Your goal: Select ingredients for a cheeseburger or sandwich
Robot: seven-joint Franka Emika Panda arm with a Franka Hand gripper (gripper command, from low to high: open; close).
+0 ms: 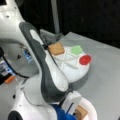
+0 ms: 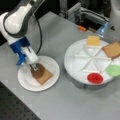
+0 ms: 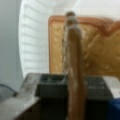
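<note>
In a front view the gripper [image 2: 33,67] hangs over the small white plate [image 2: 25,81], its fingers clamped on the brown patty [image 2: 37,72]. In the wrist view the patty stands on edge between them, just above 1 toast slice [image 3: 100,47] on the plate. Cheese [image 2: 93,40], another toast slice [image 2: 112,49], lettuce [image 2: 113,70] and tomato [image 2: 95,78] lie on the divided tray [image 2: 75,58].

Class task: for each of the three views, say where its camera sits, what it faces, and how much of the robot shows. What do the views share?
Front view: behind the arm, facing the divided tray.
Front view: high, opposite, facing the small plate, the lower arm showing.
Wrist view: on the arm, looking down past the claw holding the patty edge-on over toast.
Shared: small plate, toast.
</note>
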